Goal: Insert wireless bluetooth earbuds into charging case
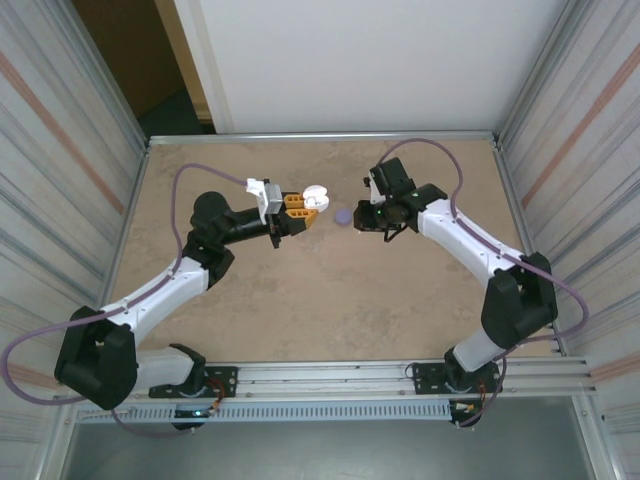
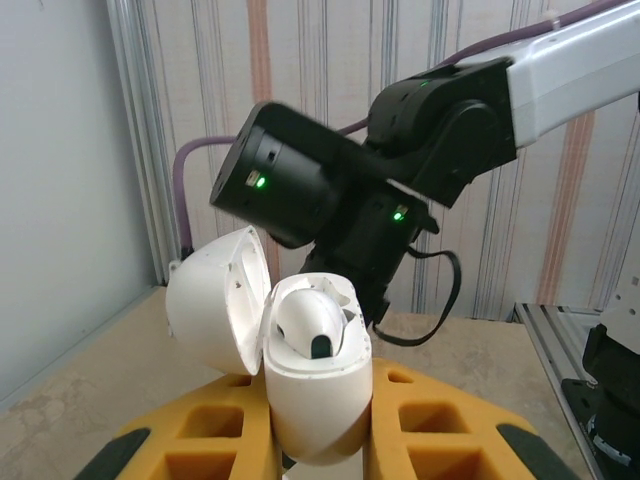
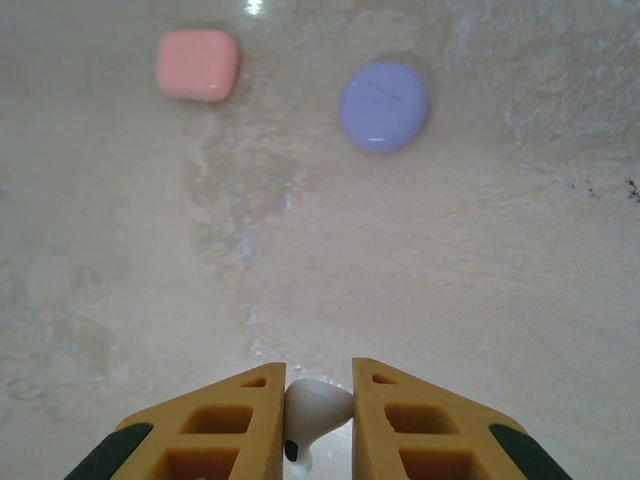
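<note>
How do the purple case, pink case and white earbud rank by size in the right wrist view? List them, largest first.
1. purple case
2. pink case, only slightly smaller
3. white earbud, smallest though nearest the camera, and partly hidden by the right gripper

No legible text, labels, brands or numbers anywhere.

In the white case [image 2: 318,390], the seated earbud [image 2: 308,325] is mostly hidden; the case's own bottom shows just above the view's lower edge.
</note>
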